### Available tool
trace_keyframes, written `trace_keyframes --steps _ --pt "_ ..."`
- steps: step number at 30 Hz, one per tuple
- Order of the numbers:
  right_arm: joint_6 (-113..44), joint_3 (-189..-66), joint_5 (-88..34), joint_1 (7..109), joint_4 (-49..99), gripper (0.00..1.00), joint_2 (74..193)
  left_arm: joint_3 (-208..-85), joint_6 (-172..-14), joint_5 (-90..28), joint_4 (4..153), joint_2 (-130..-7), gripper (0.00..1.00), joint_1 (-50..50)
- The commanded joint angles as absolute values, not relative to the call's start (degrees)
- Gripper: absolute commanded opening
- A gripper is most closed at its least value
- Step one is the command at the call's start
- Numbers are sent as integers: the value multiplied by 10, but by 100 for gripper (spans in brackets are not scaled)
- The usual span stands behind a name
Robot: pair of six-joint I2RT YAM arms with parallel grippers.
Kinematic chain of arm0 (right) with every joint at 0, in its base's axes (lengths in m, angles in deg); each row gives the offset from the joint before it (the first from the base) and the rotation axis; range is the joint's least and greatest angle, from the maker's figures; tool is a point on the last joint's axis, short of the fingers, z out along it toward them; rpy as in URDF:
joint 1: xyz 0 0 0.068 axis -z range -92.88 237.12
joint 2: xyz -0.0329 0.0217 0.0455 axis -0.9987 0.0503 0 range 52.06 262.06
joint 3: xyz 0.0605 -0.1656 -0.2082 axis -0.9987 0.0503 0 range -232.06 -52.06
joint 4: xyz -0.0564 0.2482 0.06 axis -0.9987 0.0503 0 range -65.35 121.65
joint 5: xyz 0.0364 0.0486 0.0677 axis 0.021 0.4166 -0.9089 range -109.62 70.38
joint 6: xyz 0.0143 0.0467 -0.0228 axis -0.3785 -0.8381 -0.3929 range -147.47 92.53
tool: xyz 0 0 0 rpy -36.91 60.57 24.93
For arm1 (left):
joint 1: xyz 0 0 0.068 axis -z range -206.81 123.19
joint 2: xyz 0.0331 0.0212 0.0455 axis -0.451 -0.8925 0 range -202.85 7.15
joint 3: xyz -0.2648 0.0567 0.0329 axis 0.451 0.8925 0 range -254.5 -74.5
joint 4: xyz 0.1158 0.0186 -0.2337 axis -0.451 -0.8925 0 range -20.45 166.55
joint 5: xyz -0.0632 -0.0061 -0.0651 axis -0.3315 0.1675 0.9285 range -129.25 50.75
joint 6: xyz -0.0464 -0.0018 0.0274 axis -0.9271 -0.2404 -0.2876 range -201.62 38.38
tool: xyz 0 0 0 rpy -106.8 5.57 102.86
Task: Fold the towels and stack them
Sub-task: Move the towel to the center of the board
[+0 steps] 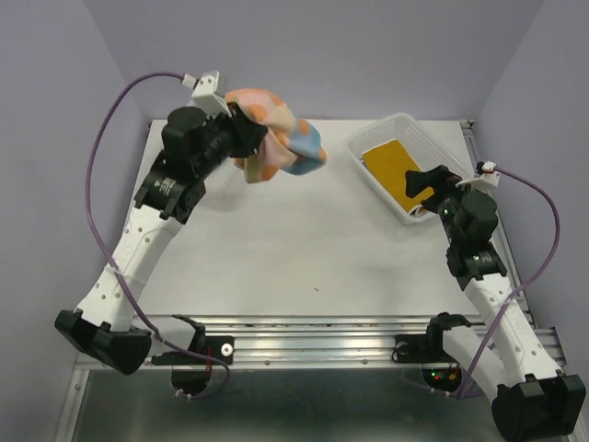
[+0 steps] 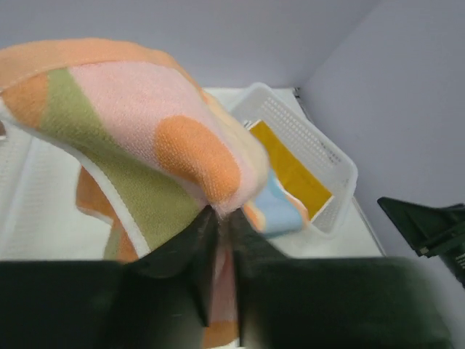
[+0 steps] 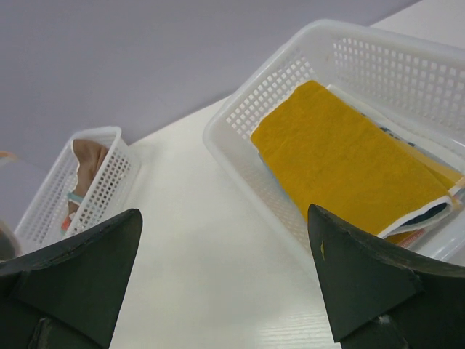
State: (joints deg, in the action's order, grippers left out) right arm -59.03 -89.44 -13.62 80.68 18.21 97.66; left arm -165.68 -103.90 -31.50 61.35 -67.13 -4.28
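Observation:
My left gripper point(image 1: 247, 138) is shut on the pastel spotted towel point(image 1: 276, 138), pink with orange, green and blue patches, and holds it bunched above the table's far left. In the left wrist view the towel point(image 2: 145, 138) drapes over my pinched fingers point(image 2: 192, 254). My right gripper point(image 1: 425, 182) is open and empty, beside the white basket point(image 1: 363, 147) at the far right. A folded mustard yellow towel point(image 3: 341, 156) lies on top of other folded cloths in that basket point(image 3: 240, 123).
A second white mesh basket point(image 3: 109, 182) at the far left holds a brown cloth point(image 3: 89, 163). The white table point(image 1: 304, 239) spreads between the arms. Purple cables loop beside both arms. Grey walls close in on three sides.

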Motion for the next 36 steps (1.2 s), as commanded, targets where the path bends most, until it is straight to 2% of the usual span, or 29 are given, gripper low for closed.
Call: trace_keyframes --steps 1,2,3,6,8,9,15,20,26,30,36 --pt "-593 -886 -194 808 212 100 971 -1501 -1074 -319 687 -616 47 -3" --pt "-589 -899 -221 808 237 100 980 -1481 -1087 -333 685 -601 77 1" --pt "-584 -907 -230 808 245 100 985 -1467 -1095 -385 677 -596 99 2" --pt "-567 -926 -244 797 294 100 1009 -1467 -1150 -564 586 -597 99 1" --pt "-555 -928 -179 741 319 100 1017 -1461 -1170 -600 534 -596 99 0" --pt "-553 -928 -146 682 327 100 1029 -1447 -1174 -599 534 -590 99 1" --pt "-605 -942 52 527 400 100 1103 -1260 -1202 -478 651 -538 99 2" --pt "-692 -935 142 507 450 100 1180 -1199 -1177 -408 722 -572 99 10" --pt "-757 -907 177 507 433 99 1204 -1258 -1134 -356 778 -682 97 47" --pt "-755 -894 184 508 378 85 1226 -1310 -1108 -336 792 -774 96 61" --pt "-749 -917 176 522 365 79 1298 -1385 -1078 -320 793 -868 91 67"
